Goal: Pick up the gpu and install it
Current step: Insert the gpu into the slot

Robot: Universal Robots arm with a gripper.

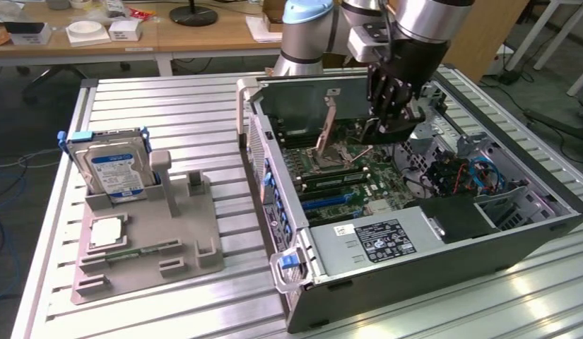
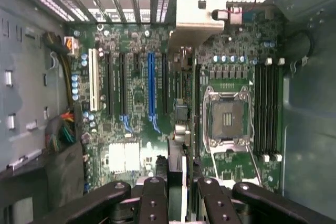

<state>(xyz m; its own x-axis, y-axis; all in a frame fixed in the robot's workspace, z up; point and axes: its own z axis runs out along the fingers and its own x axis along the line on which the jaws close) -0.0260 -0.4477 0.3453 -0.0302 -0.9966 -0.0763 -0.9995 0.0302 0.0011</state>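
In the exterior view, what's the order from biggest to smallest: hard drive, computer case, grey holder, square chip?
1. Computer case, by far the largest.
2. Grey holder.
3. Hard drive, standing in the holder.
4. Square chip, lying on the holder.

- This is a robotics lab or test workshop.
- At upper centre, an industrial robot arm [image 1: 305, 42] with its gripper [image 1: 393, 131] hangs over an open computer case [image 1: 442, 275] with a bare motherboard [image 1: 352, 176].
- Both sit on a slotted aluminium table [image 1: 169, 106], and a grey fixture [image 1: 145, 240] at lower left holds computer parts.
- Wooden desks [image 1: 206, 39] with boxes line the upper left.
- Loose cables [image 1: 8, 183] trail over the floor at the left edge.
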